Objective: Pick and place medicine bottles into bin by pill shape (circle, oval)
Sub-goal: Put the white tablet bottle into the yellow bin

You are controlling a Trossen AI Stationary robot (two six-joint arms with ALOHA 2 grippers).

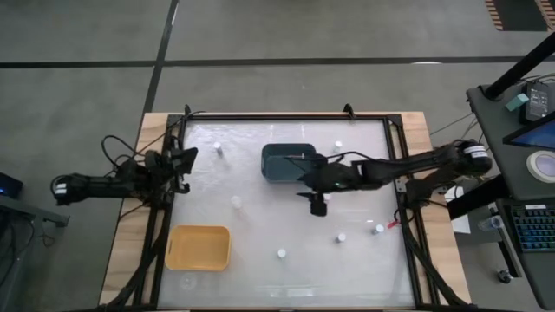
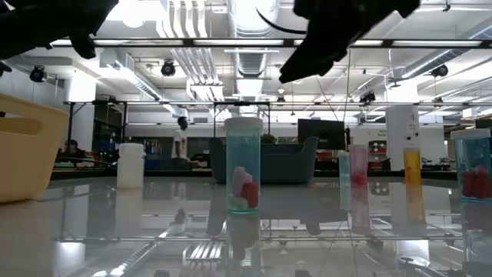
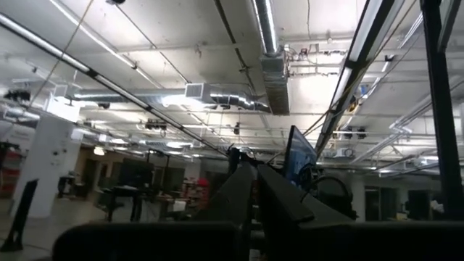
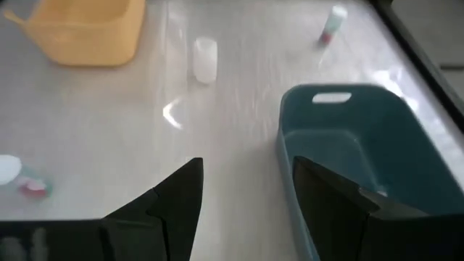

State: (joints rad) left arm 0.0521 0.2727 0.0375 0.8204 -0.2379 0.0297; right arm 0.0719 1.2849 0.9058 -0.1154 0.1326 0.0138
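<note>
Several small white-capped medicine bottles stand on their bases apart on the table, among them ones at the far left [image 1: 218,149], far middle [image 1: 338,145], centre left [image 1: 236,202], centre [image 1: 319,209] and near side [image 1: 282,253]. In the low view a clear bottle [image 2: 243,165] holds pink pills. My right gripper [image 4: 246,188] is open and empty above the table, pointing toward the table's left, beside the near wall of the blue bin [image 1: 289,162]; it also shows in the high view [image 1: 303,179]. My left gripper [image 1: 186,159] waits shut at the table's left edge, pointing upward.
A yellow bin [image 1: 199,247] stands near the front left and shows in the right wrist view [image 4: 87,29]. Two more bottles [image 1: 342,236] [image 1: 379,229] stand at the near right. A black frame [image 1: 286,116] borders the table. A desk with screens [image 1: 529,113] stands off to the right.
</note>
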